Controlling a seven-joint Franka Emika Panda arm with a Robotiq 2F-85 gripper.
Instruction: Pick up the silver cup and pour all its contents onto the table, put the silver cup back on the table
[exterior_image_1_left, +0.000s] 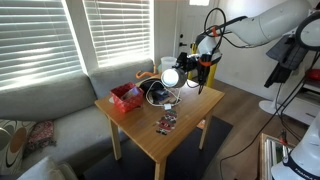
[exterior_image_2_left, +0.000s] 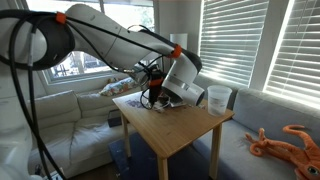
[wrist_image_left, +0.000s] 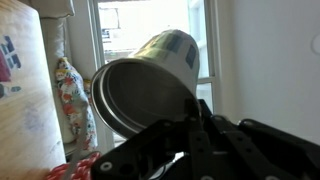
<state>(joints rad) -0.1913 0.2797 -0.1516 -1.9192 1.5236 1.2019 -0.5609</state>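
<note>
Gripper clamped on the silver cup | cup held tipped above the table, mid-frame in both exterior views | long axis slanted, mouth turned lower left in wrist view | no contents seen inside | uprighting judged due next

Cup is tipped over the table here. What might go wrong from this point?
The silver cup is held tilted by the gripper; setting it down at an angle may topple it. In an exterior view it hangs close to the plastic cup, which a swing might knock.
</note>
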